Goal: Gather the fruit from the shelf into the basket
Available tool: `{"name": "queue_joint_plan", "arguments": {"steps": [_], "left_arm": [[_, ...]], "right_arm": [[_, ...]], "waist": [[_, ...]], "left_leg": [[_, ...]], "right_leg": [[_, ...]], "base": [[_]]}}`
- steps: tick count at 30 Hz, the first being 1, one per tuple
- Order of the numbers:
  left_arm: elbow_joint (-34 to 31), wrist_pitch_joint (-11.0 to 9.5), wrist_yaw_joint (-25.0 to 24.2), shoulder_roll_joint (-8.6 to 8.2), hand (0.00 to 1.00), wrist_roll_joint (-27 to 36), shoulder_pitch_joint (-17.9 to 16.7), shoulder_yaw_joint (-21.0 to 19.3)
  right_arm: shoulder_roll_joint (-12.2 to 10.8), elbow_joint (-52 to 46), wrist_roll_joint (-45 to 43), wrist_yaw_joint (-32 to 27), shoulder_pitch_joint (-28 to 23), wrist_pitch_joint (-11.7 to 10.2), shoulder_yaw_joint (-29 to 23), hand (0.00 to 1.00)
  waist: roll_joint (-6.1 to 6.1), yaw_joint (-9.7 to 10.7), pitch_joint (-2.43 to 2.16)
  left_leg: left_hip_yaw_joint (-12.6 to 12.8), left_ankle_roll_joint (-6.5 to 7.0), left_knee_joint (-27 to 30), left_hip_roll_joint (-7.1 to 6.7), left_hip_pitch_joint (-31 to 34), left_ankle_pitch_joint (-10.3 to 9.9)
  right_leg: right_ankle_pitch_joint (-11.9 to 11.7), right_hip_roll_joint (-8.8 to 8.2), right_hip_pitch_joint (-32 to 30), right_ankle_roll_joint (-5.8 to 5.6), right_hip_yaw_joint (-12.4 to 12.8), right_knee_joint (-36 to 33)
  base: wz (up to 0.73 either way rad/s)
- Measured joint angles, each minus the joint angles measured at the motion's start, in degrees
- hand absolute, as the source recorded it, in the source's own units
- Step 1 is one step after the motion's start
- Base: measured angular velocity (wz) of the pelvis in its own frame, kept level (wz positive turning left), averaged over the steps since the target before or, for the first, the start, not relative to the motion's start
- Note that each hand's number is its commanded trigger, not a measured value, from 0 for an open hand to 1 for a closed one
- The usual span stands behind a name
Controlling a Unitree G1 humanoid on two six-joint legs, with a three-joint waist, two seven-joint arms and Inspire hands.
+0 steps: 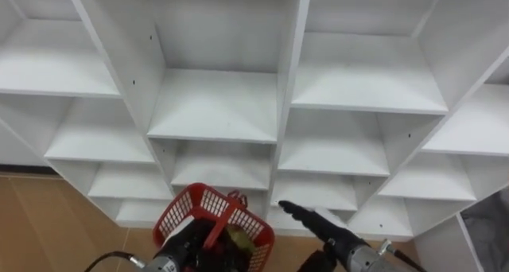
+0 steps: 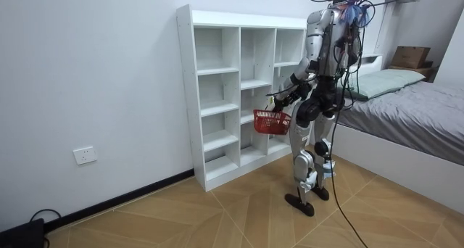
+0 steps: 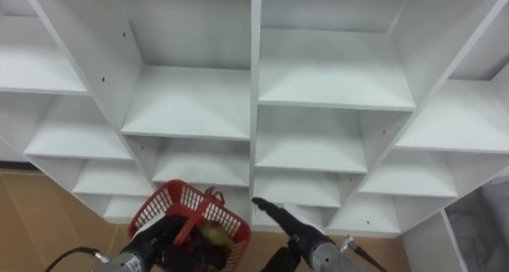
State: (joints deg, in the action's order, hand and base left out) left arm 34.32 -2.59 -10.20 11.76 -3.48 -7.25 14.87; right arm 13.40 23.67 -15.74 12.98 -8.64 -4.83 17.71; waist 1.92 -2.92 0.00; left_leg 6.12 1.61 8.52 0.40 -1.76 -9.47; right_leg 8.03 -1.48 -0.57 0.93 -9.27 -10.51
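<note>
Left hand [image 1: 184, 246] gripping red basket [image 1: 210, 202], fruit [image 3: 211, 234] lying inside; right hand [image 1: 314, 222] alongside, reaching straight-fingered, empty, toward white shelf [image 1: 215, 105].

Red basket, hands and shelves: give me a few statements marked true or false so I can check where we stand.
1. The red basket hangs from the left hand, off the floor. True.
2. The right hand grips a fruit. False: its fingers are straight and empty, reaching toward the white shelf unit.
3. Fruit sits on the shelves in the eye views. False: the compartments seen there look bare.
4. Something already lies in the basket. True: a yellowish-green item, too hidden to name.
5. The robot kneels at the shelves. False: it stands upright before them.
</note>
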Motion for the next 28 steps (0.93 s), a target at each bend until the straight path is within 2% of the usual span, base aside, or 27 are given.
{"name": "queue_joint_plan", "arguments": {"steps": [4,7,9,11,14,19,20,24,28], "left_arm": [[3.63,-0.01,0.40,0.24,1.00,0.07,-2.46,-5.17],[7.56,-0.01,2.56,0.13,1.00,0.45,-3.74,-7.16],[10.16,-0.02,3.95,-0.56,1.00,0.45,-3.91,-8.44],[12.80,-0.08,5.68,-2.14,1.00,0.39,-4.83,-12.05],[15.69,-0.15,6.43,-2.39,1.00,0.40,-5.33,-15.02],[21.11,0.10,7.53,-2.28,1.00,0.30,-5.08,-16.88],[21.96,0.34,7.47,-2.25,1.00,0.09,-5.05,-16.87],[23.03,1.34,7.25,-2.25,1.00,-0.08,-4.86,-16.87],[22.99,1.54,7.28,-2.26,1.00,-1.13,-5.07,-17.13]], "right_arm": [[0.01,0.89,1.43,-2.39,-2.55,-0.13,-4.83,0.00],[-0.24,8.66,6.30,-5.20,-3.72,-0.67,-7.07,0.00],[-0.24,13.09,9.22,-6.39,-4.30,-0.55,-8.13,0.00],[-1.69,19.86,12.14,-8.26,-4.91,-0.75,-11.71,0.00],[-2.33,29.01,15.52,-9.71,-4.93,-0.90,-14.75,0.00],[-2.33,39.96,18.81,-10.84,-3.62,-0.51,-15.78,0.00],[-2.33,41.20,18.76,-10.83,-2.90,-0.51,-15.87,0.00],[-2.52,43.22,19.01,-10.84,-1.33,-0.04,-15.54,0.00],[-2.72,43.08,19.95,-10.29,-0.48,0.64,-15.59,0.00]], "waist": [[0.11,1.28,0.07],[0.42,1.38,0.20],[0.55,1.22,0.10],[0.53,1.36,0.11],[0.42,1.38,0.10],[0.01,1.70,0.14],[-0.20,1.96,0.28],[-0.18,2.37,0.54],[-0.22,2.31,0.47]], "left_leg": [[0.00,-0.08,-0.65,0.05,-1.34,-0.08],[-0.02,-0.25,-0.84,-0.15,-2.82,-0.74],[0.01,-0.23,-0.84,-0.02,-2.96,-0.89],[0.00,-0.19,-0.88,0.15,-3.14,-1.09],[-0.03,-0.22,-0.89,0.17,-2.98,-1.38],[-0.37,-0.21,-0.98,0.13,-3.53,-1.64],[-0.36,-0.21,-0.98,0.09,-3.77,-1.65],[-0.35,-0.20,-0.98,0.13,-4.77,-1.82],[-0.28,-0.16,-0.83,0.11,-4.89,-2.09]], "right_leg": [[0.03,0.04,1.56,-0.07,0.13,0.97],[0.52,0.25,2.77,-0.19,0.29,1.05],[0.58,0.44,2.85,-0.21,0.63,1.10],[0.45,0.44,3.58,-0.27,0.62,1.96],[0.47,0.59,3.79,-0.30,0.47,2.22],[0.61,0.59,4.77,-0.43,-0.14,2.71],[0.62,0.59,4.91,-0.44,-0.08,2.72],[0.67,0.60,5.57,-0.49,0.05,2.80],[0.85,0.78,5.64,-0.60,0.44,2.76]], "base": [[0.00],[-0.02],[-0.06],[0.00],[0.00],[0.05],[0.00],[0.00],[0.00]]}}
